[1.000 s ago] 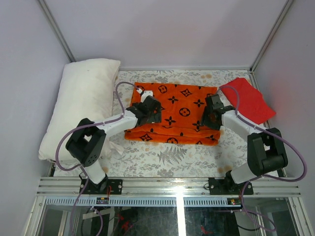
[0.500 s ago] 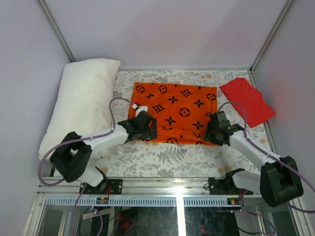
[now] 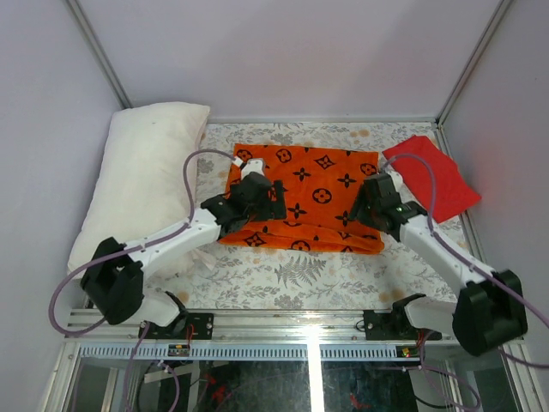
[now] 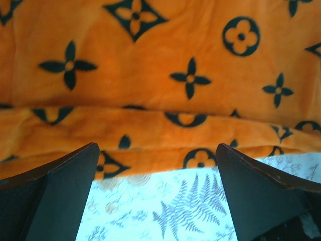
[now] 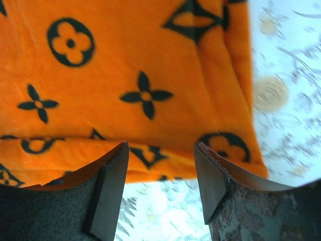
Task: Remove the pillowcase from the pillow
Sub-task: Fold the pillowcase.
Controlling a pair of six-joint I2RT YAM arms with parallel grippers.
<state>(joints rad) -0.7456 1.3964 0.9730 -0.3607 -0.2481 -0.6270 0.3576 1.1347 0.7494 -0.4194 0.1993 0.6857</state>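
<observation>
The white pillow [image 3: 141, 184] lies bare along the left side of the table. The orange pillowcase [image 3: 313, 184] with black motifs lies flat and folded in the middle, apart from the pillow, with a doubled front edge. My left gripper [image 3: 262, 199] hovers over its left front part, open and empty. In the left wrist view the left gripper [image 4: 155, 150] spans the folded front edge of the pillowcase [image 4: 160, 75]. My right gripper [image 3: 371, 206] is over the right front part, open and empty. In the right wrist view the right gripper [image 5: 160, 148] is above the pillowcase's [image 5: 140, 60] front right corner.
A plain red folded cloth [image 3: 433, 176] lies at the right back corner. The floral table covering [image 3: 292, 270] shows in front of the pillowcase. Grey walls and metal frame posts close the back and sides.
Both grippers have risen a little over the pillowcase's near edge. The front edge now shows a doubled fold. The pillow has not moved.
</observation>
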